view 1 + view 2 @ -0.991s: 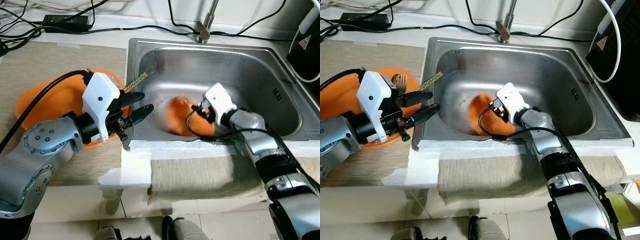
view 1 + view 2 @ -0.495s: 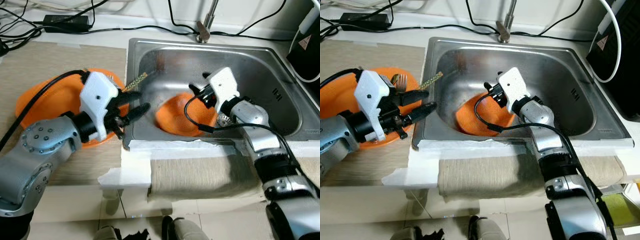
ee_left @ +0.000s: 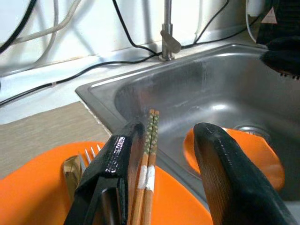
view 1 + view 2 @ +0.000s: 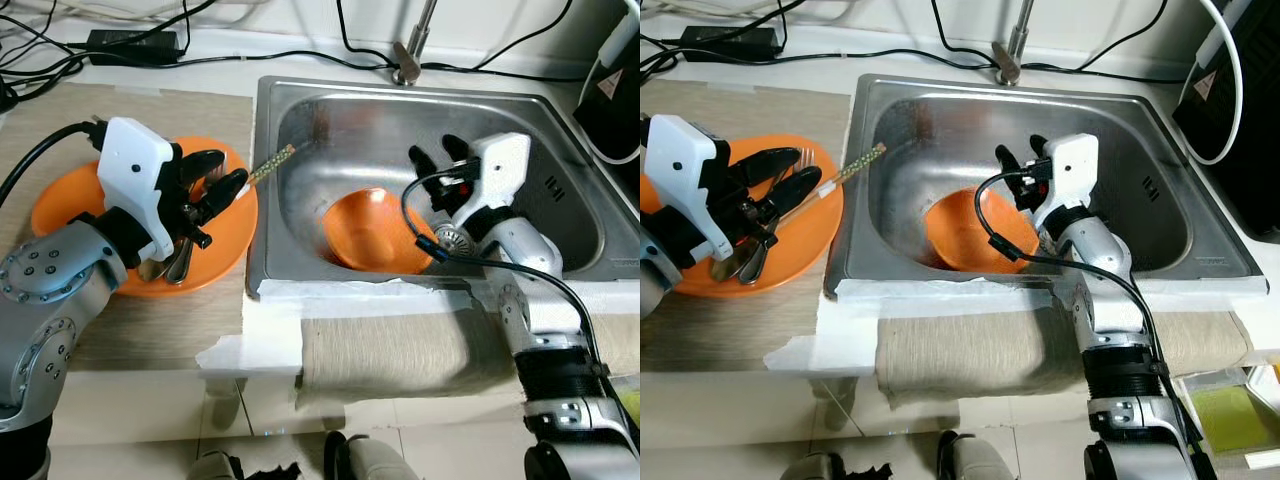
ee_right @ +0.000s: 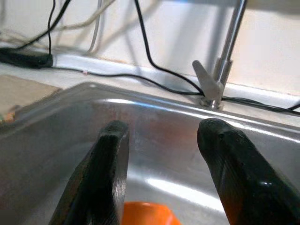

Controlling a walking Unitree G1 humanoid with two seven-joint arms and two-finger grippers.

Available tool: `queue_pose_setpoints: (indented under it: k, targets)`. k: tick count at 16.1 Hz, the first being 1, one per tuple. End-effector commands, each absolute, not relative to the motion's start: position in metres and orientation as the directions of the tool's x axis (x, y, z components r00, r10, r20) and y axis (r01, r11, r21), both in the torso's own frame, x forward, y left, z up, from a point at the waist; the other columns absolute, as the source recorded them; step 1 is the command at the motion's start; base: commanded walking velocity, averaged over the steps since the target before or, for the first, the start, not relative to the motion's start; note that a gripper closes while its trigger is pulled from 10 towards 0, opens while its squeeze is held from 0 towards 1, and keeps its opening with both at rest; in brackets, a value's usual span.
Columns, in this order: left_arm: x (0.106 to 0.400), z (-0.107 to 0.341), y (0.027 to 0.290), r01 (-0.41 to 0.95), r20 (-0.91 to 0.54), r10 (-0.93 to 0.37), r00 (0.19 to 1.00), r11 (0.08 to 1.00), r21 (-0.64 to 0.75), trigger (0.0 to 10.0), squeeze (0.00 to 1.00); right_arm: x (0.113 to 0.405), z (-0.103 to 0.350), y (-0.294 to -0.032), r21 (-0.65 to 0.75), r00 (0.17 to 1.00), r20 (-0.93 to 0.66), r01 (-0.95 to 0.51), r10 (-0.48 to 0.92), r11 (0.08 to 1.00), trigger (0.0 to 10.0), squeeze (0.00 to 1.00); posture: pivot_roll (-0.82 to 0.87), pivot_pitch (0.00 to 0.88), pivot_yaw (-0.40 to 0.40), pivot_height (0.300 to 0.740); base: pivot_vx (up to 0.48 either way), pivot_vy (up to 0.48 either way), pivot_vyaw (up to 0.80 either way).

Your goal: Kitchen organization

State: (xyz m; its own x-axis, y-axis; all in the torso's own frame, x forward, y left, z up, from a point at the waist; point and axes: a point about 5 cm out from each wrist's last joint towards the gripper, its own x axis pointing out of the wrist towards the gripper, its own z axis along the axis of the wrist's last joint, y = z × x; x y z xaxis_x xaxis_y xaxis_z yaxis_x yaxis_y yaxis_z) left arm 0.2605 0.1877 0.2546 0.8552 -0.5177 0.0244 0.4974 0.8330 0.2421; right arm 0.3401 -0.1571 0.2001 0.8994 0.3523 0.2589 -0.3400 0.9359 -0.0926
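An orange bowl lies tilted on the floor of the steel sink, also in the left wrist view. My right gripper hovers open above the bowl's right edge, holding nothing. To the left, an orange plate on the counter carries a spoon and a fork. A pair of chopsticks slants from the plate over the sink rim. My left gripper is open over the plate's right side, and the chopsticks run between its fingers.
A tap stands behind the sink. Black cables and a power adapter lie along the back counter. A black appliance sits at the right. A white foam strip and a cloth cover the counter's front edge.
My right gripper let go of the bowl and rose straight up; the bowl now rests in the sink. My left gripper drew back from the sink rim to above the plate.
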Motion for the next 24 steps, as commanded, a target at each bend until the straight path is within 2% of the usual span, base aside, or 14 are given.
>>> queue_pose_setpoints:
  k: [1, 4, 8, 18, 20, 21, 23, 24]
  targets:
    - [0.261, 0.257, 0.191, 0.474, 0.054, -0.498, 0.866, 0.849, 0.236, 10.0, 0.00, 0.336, 0.207, -0.163, -0.056, 0.901, 0.287, -0.323, 0.325, 0.945, 10.0, 0.00, -0.12, 0.175, -0.095, 0.740, 0.000, 0.000, 0.00]
    - [0.258, 0.249, 0.209, 0.369, 0.049, -0.385, 0.921, 0.907, 0.201, 10.0, 0.00, 0.330, 0.210, -0.159, -0.034, 0.901, 0.285, -0.330, 0.326, 0.943, 10.0, 0.00, -0.12, 0.178, -0.104, 0.740, 0.000, 0.000, 0.00]
    - [0.250, 0.253, 0.230, 0.269, 0.083, -0.283, 0.956, 0.952, 0.144, 10.0, 0.00, 0.321, 0.213, -0.158, 0.029, 0.903, 0.296, -0.333, 0.311, 0.942, 10.0, 0.00, -0.13, 0.182, -0.117, 0.740, 0.000, 0.000, 0.00]
    - [0.256, 0.233, 0.235, 0.216, 0.041, -0.223, 0.974, 0.968, 0.128, 10.0, 0.00, 0.311, 0.211, -0.166, 0.034, 0.922, 0.263, -0.303, 0.284, 0.952, 10.0, 0.00, -0.15, 0.175, -0.095, 0.740, 0.000, 0.000, 0.00]
    - [0.260, 0.228, 0.246, 0.089, 0.036, -0.094, 0.995, 0.990, 0.108, 10.0, 0.00, 0.313, 0.210, -0.163, 0.052, 0.928, 0.258, -0.292, 0.269, 0.955, 10.0, 0.00, -0.14, 0.176, -0.095, 0.740, 0.000, 0.000, 0.00]
    - [0.257, 0.226, 0.249, 0.078, 0.029, -0.082, 0.996, 0.992, 0.103, 10.0, 0.00, 0.312, 0.209, -0.160, 0.051, 0.927, 0.251, -0.299, 0.278, 0.953, 10.0, 0.00, -0.13, 0.171, -0.095, 0.740, 0.000, 0.000, 0.00]
    - [0.251, 0.226, 0.247, 0.118, 0.018, -0.120, 0.993, 0.987, 0.109, 10.0, 0.00, 0.309, 0.206, -0.158, 0.046, 0.925, 0.240, -0.314, 0.294, 0.948, 10.0, 0.00, -0.11, 0.155, -0.102, 0.740, 0.000, 0.000, 0.00]
    - [0.247, 0.229, 0.246, 0.149, 0.017, -0.151, 0.988, 0.984, 0.103, 10.0, 1.00, 0.307, 0.203, -0.160, 0.049, 0.926, 0.227, -0.321, 0.303, 0.946, 10.0, 0.00, -0.10, 0.155, -0.106, 0.740, 0.000, 0.000, 0.00]
